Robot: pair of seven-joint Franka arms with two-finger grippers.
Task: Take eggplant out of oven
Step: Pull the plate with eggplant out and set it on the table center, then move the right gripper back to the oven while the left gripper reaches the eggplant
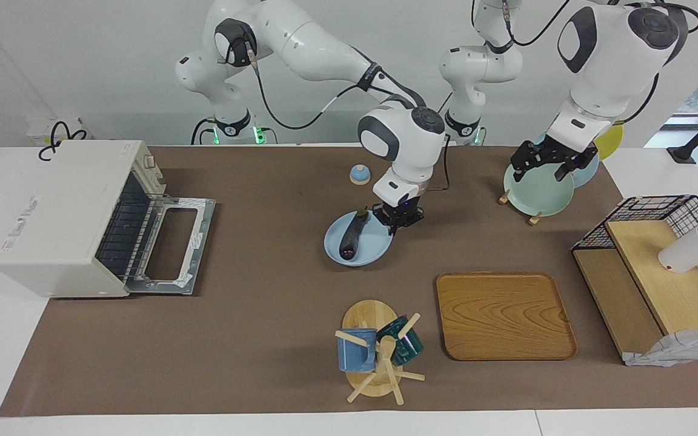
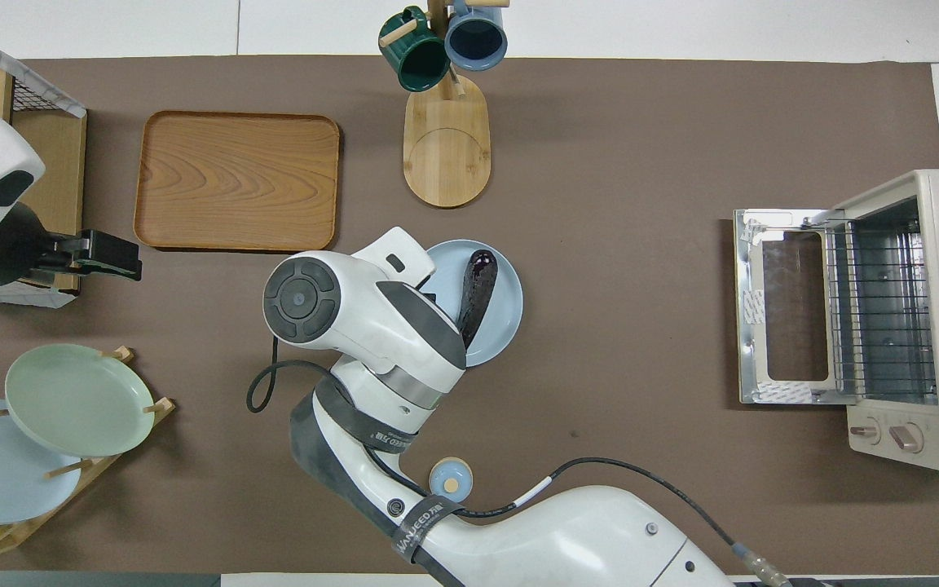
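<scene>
The slim, glossy dark purple eggplant [image 1: 354, 235] lies on a round pale blue plate [image 1: 373, 249] in the middle of the desk [image 1: 264, 339], well apart from the boxy off-white toaster oven [image 1: 64, 212] that stands at the right arm's end of the desk. The oven's glass door [image 1: 173, 245] hangs fully open and flat, and the wire rack inside looks bare, so the main part of the task appears done: the eggplant is out and set down.

The right end effector [image 1: 398, 219] sits low over the plate's rim, just beside the eggplant's stem end; its fingers are nearly pressed together, but whether they touch the eggplant cannot be told. This arm is about to open, then close again while still at the plate.

The left arm waits, its end effector [image 1: 546, 158] spread open and holding nothing high above the desk, clear of a pale green plate [image 1: 537, 194] in a wooden rack near the desk's edge closest to the robots, toward the left arm's end.
</scene>
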